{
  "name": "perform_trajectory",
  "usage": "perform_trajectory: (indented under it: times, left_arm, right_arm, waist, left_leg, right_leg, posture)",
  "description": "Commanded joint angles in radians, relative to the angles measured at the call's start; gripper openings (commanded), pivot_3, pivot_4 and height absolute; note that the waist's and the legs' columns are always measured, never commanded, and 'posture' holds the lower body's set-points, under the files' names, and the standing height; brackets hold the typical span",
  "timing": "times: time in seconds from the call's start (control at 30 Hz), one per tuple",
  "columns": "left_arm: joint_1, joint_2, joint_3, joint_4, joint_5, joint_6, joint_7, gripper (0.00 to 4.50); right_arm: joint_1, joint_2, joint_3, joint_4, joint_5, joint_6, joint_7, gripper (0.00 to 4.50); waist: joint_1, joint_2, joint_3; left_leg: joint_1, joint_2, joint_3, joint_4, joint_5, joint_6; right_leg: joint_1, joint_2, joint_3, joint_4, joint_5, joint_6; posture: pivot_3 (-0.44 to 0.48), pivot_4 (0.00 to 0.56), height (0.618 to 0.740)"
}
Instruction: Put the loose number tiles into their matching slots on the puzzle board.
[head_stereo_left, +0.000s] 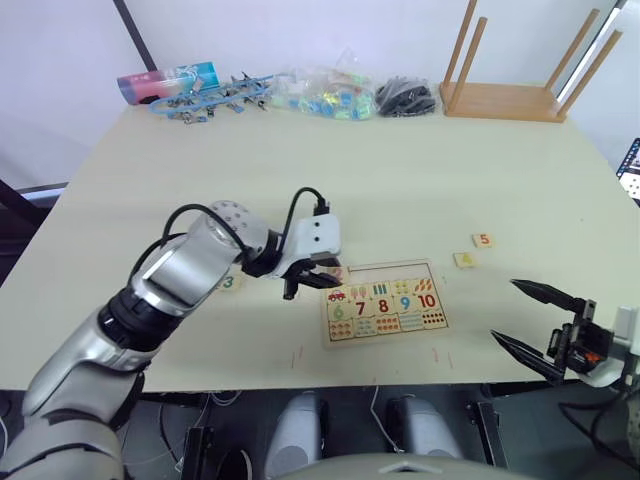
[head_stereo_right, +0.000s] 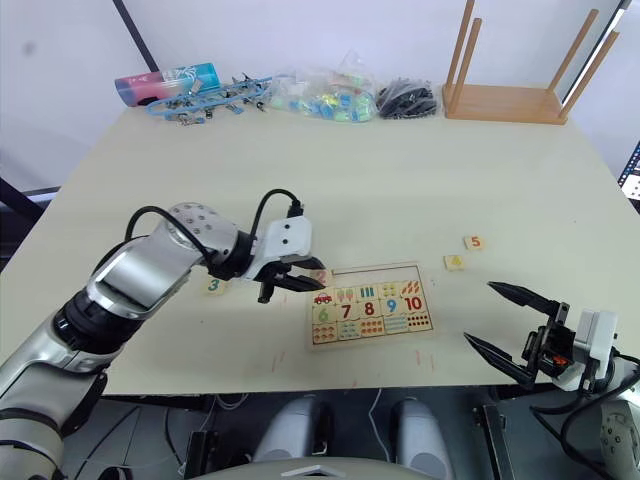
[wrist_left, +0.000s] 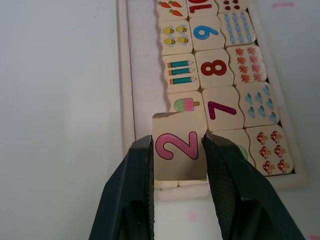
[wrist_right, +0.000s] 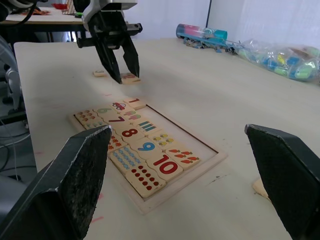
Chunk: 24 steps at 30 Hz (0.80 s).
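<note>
- The left tool (wrist_left: 177, 150) was clamped on the pink 2 tile (wrist_left: 178, 150), holding it over the left end of the puzzle board (head_stereo_left: 437, 287), at the end of the pale row of slots (wrist_left: 142, 65).
- The 1 tile (wrist_right: 134, 103) appeared to sit already in that row; the rest of the slots looked unfilled.
- The 3 tile (head_stereo_left: 229, 283) lay loose on the desk (head_stereo_left: 400, 180), left of the board.
- The 4 tile (head_stereo_left: 463, 260) and 5 tile (head_stereo_left: 483, 240) lay loose to the board's right.
- The right tool (head_stereo_left: 530, 318) hung with fingers apart, holding nothing, near the desk's front right edge.
- Judged roughly one tile placed, four left.
</note>
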Motion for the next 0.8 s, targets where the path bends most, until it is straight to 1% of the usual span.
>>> perform_trajectory:
  times: [0.03, 0.23, 0.4, 0.6, 0.73, 0.8]
  left_arm:
    - [-0.056, -0.036, -0.018, 0.022, 0.032, 0.030, -0.005, 0.97]
    - [-0.133, -0.090, -0.070, 0.087, 0.075, 0.044, -0.036, 0.97]
    - [-0.162, -0.109, -0.117, 0.141, 0.139, -0.012, -0.056, 0.97]
    - [-0.177, -0.147, -0.134, 0.182, 0.180, -0.021, -0.072, 0.97]
    - [-0.197, -0.179, -0.134, 0.194, 0.171, 0.047, -0.097, 0.97]
    - [-0.207, -0.187, -0.135, 0.206, 0.187, 0.037, -0.094, 0.97]
  right_arm:
    - [-0.001, 0.002, -0.005, -0.020, 0.001, -0.016, -0.008, 4.50]
    - [-0.011, 0.004, -0.001, -0.004, -0.006, -0.029, -0.007, 4.50]
    - [-0.027, 0.005, -0.002, 0.007, -0.012, -0.038, -0.013, 4.50]
    - [-0.034, 0.003, -0.005, 0.020, -0.014, -0.048, -0.012, 4.50]
    - [-0.039, 0.004, -0.004, 0.027, -0.016, -0.054, -0.013, 4.50]
    - [-0.040, 0.004, -0.002, 0.029, -0.016, -0.058, -0.013, 4.50]
  waist:
    - [0.001, 0.000, 0.000]
    - [-0.001, 0.000, 0.000]
    - [-0.001, 0.000, 0.000]
    - [0.000, 0.000, 0.000]
    - [0.000, 0.000, 0.000]
    - [-0.001, 0.000, 0.000]
  left_leg:
    - [0.000, 0.000, 0.000, 0.000, 0.000, 0.000]
    - [0.000, 0.000, -0.001, 0.000, 0.000, 0.000]
    - [0.000, 0.000, -0.001, 0.000, 0.000, 0.000]
    - [0.000, 0.000, -0.002, 0.000, 0.000, 0.000]
    - [0.000, 0.000, -0.001, 0.000, 0.000, 0.000]
    - [0.000, 0.000, -0.002, 0.000, 0.000, 0.000]
  right_leg:
    - [0.000, 0.000, 0.000, 0.000, 0.000, 0.000]
    - [0.000, 0.000, 0.001, 0.000, 0.000, 0.000]
    - [0.000, 0.001, 0.001, 0.000, 0.000, 0.000]
    - [0.000, 0.001, 0.001, 0.000, 0.000, 0.000]
    - [0.000, 0.001, 0.002, 0.000, 0.000, 0.000]
    - [0.000, 0.001, 0.002, 0.000, 0.000, 0.000]
  posture:
    - [0.000, 0.150, 0.737]
    - [0.000, 0.150, 0.737]
    - [0.000, 0.150, 0.737]
    - [0.000, 0.150, 0.737]
    - [0.000, 0.150, 0.737]
    - [0.000, 0.150, 0.737]
